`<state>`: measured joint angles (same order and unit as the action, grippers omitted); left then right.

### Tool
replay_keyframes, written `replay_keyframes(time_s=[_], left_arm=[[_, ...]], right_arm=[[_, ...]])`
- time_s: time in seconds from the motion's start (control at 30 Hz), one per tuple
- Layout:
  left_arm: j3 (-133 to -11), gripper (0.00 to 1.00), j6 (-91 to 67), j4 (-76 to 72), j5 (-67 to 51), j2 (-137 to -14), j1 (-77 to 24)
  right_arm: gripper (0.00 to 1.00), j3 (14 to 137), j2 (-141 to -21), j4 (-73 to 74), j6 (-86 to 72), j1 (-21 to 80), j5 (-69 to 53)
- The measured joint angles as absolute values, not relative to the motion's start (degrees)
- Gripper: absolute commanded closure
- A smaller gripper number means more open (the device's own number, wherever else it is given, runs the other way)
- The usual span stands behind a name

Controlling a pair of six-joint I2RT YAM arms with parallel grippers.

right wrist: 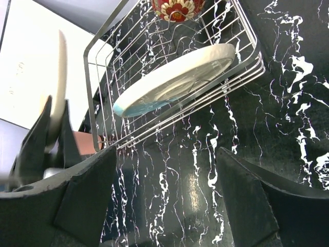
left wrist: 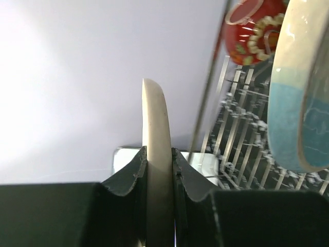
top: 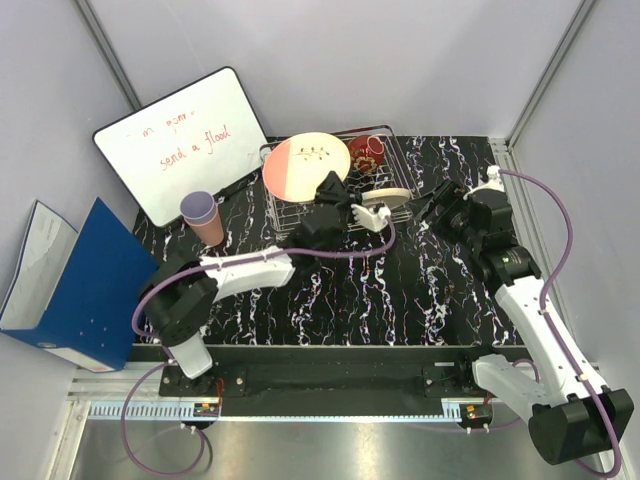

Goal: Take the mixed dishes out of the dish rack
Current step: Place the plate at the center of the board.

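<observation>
The top external camera is looking down from above and behind the arm bases across the black white-veined marble table (top: 400,290). Both wrist cameras are sitting low and close to the rectangular silver wire dish rack (right wrist: 226,86), which all three views are sharing.

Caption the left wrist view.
Left gripper shut on rim of round pink-and-cream plate; silver wire dish rack, red patterned bowl behind.

We record the pink plate (top: 305,165) as half pink, half cream with a dark sprig; the blue plate (right wrist: 175,78), light blue and cream; the bowl (right wrist: 177,9), glossy red with flowers; the table (top: 400,290), black veined white.
</observation>
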<state>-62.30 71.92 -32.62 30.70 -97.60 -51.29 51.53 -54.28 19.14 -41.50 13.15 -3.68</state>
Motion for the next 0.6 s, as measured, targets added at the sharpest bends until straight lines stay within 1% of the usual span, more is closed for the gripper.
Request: replay_keyframes(time_s=[0.2,0.27,0.37,0.47,0.6], left_arm=[[-51.9,1.00,86.7,-56.0,35.8,-96.7,-58.1],[-48.7,1.00,91.3,-61.0,37.5,-96.7,-61.7],[-44.7,1.00,96.9,-64.9,39.4,-96.8,-67.6],[-41.3,1.00,100.2,-66.5,40.9,-96.8,-73.2],[-39.2,1.00,102.9,-66.8,41.8,-96.8,-77.4]], right_arm=[[0.15,55.5,-58.6,19.4,-40.9,13.1,-3.7],[0.15,57.6,-60.5,19.7,-40.1,13.1,-4.3],[0.15,60.9,-63.4,19.6,-38.9,13.1,-6.0],[0.15,61.6,-64.4,19.4,-38.3,13.1,-7.9],[0.16,61.6,-64.5,19.4,-38.2,13.1,-10.3]])
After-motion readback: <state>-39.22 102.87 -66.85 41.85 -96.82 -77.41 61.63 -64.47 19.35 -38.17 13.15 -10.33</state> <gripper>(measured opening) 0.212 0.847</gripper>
